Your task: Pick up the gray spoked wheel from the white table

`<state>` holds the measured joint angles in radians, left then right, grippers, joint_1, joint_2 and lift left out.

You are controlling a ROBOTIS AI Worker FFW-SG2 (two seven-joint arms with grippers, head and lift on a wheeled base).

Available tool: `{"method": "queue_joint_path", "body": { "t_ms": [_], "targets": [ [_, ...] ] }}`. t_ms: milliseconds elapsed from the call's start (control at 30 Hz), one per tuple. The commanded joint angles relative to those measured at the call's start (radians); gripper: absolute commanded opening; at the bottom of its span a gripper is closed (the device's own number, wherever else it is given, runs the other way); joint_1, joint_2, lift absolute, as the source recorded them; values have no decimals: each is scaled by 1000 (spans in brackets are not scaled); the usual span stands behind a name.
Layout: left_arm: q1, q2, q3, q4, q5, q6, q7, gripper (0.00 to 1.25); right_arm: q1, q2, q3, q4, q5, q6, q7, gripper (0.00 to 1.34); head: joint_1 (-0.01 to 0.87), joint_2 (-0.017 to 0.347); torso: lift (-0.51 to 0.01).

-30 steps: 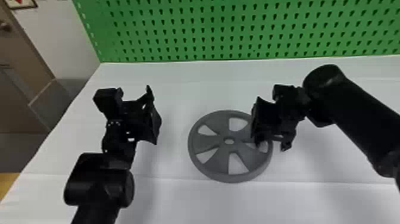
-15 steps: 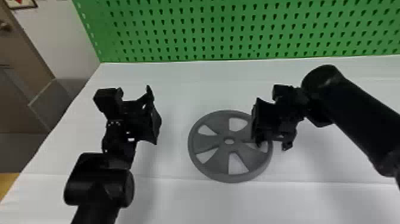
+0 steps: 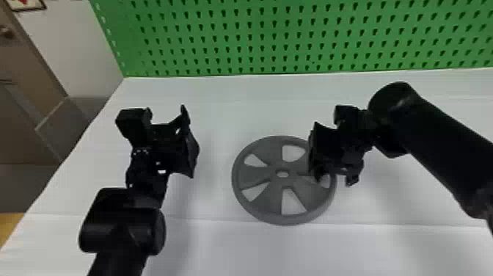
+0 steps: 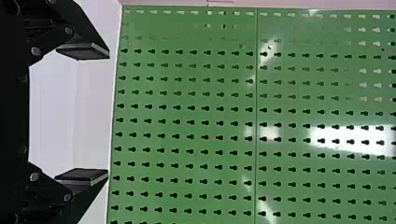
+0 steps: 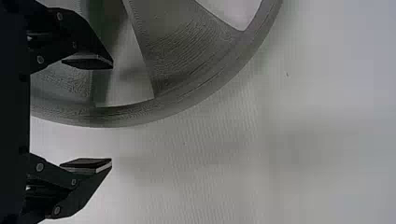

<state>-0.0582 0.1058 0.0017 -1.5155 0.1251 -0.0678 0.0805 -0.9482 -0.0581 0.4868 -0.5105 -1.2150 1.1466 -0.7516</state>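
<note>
The gray spoked wheel [image 3: 256, 176] lies flat on the white table [image 3: 227, 246] in the head view. Over its right rim is my right gripper [image 3: 333, 176], open. In the right wrist view the fingers of the right gripper [image 5: 111, 115] stand apart, one over a gap between the spokes of the wheel [image 5: 187, 51] and the other outside the rim, holding nothing. Left of the wheel, clear of it, is my left gripper [image 3: 189, 141] in the head view. The left wrist view has the left gripper [image 4: 108, 114] open with nothing between its fingers.
A green pegboard [image 3: 293, 40] stands along the table's back edge, and it faces the left gripper in the left wrist view. At the far left are a door [image 3: 22, 88] and a pale wall [image 3: 80, 55].
</note>
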Motion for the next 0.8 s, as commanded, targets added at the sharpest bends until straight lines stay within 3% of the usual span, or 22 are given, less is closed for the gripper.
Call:
{"method": "queue_joint_path", "body": {
  "t_ms": [0, 167, 333, 467, 633, 767],
  "targets": [
    [0, 0, 0, 0, 1, 2, -1, 888, 0, 0, 18, 4, -4, -10, 17, 802, 779, 153, -63],
    [-2, 0, -2, 1, -1, 2, 1, 888, -1, -2, 38, 10, -4, -24, 37, 631, 779, 153, -63],
    [-2, 0, -3, 1, -1, 2, -1, 888, -3, -2, 38, 12, 3, -24, 38, 611, 779, 153, -63],
    [-2, 0, -3, 1, -1, 2, 1, 888, -3, -3, 36, 12, 17, -28, 40, 457, 779, 153, -63],
    [-2, 0, -3, 1, -1, 2, 1, 888, -6, -3, 47, 12, 29, -28, 41, 428, 779, 153, -63],
    [-2, 0, -3, 1, 1, 2, 1, 888, -6, -2, 55, 9, 35, -25, 41, 227, 779, 153, -63]
  ]
}}
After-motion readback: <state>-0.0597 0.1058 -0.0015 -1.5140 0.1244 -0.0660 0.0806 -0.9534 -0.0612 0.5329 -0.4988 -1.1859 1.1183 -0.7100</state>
